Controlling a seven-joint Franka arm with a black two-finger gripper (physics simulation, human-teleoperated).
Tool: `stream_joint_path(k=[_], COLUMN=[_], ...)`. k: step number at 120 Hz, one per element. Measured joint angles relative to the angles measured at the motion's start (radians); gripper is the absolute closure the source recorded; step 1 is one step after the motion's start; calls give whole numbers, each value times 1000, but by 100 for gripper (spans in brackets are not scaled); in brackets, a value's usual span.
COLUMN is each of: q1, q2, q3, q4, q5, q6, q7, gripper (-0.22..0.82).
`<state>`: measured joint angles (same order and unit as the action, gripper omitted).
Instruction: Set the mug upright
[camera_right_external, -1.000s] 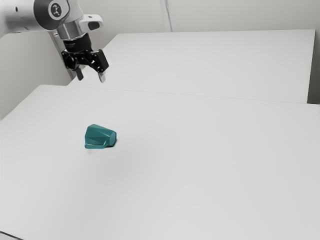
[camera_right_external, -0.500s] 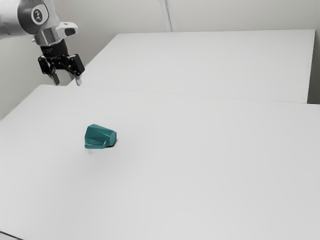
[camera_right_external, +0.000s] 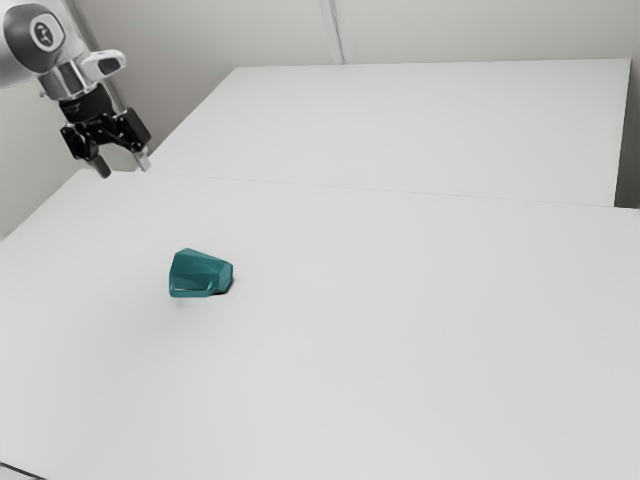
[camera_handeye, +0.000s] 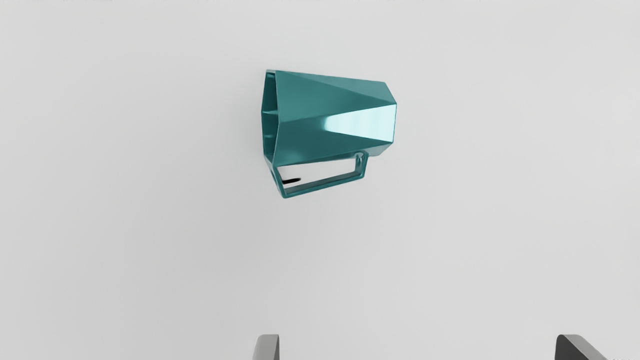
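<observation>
We held our hand (camera_right_external: 124, 168) wide apart, above and well apart from the mug (camera_right_external: 200, 274), which lay sideways.

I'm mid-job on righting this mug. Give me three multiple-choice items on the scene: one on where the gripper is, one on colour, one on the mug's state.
1. In the exterior view, where is the gripper relative to the mug?
A) Toward the exterior view's right
B) Toward the exterior view's left
C) Closed around it

2. What colour is the mug?
A) Red
B) Yellow
C) Teal

3. How does the mug lie?
A) On its side
B) Upright
C) Upside down

Key:
1. B: the exterior view shows the gripper apart from the mug, on that side.
2. C: both views show a blue-green body.
3. A: its mouth faces sideways.
</observation>
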<state>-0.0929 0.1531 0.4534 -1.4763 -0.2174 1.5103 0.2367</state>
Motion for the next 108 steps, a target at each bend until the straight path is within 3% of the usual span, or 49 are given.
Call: stream_joint_path(k=[36,71,108], q1=[4,16,99], q2=[13,60,109], q3=[46,134,147], q4=[-13,-26,-62], q5=[-225,-498,-642], q6=[-38,-109,-160], q7=[32,50,62], gripper=[0,0,0])
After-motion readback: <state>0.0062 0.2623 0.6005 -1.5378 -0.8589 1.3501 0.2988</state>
